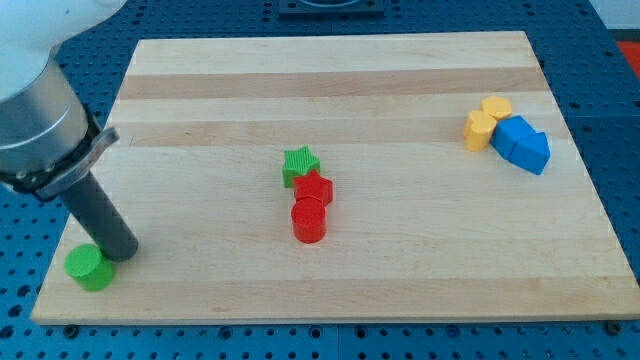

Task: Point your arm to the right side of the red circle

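Camera view shows, at the view's left, my tip (122, 252) on the wooden tabletop (400, 270), touching the green cylinder (89, 268) near the bottom-left corner; the rod carries no hand, so nothing can be told of one being apart or together. Near the middle lies a touching column: one green star (299, 164), one red star (315, 187), then the red circle (309, 221), a short glossy cylinder, lowest of the three and well apart from my tip. At the right sit two yellow blocks (485, 124) touching two blue blocks (523, 143).
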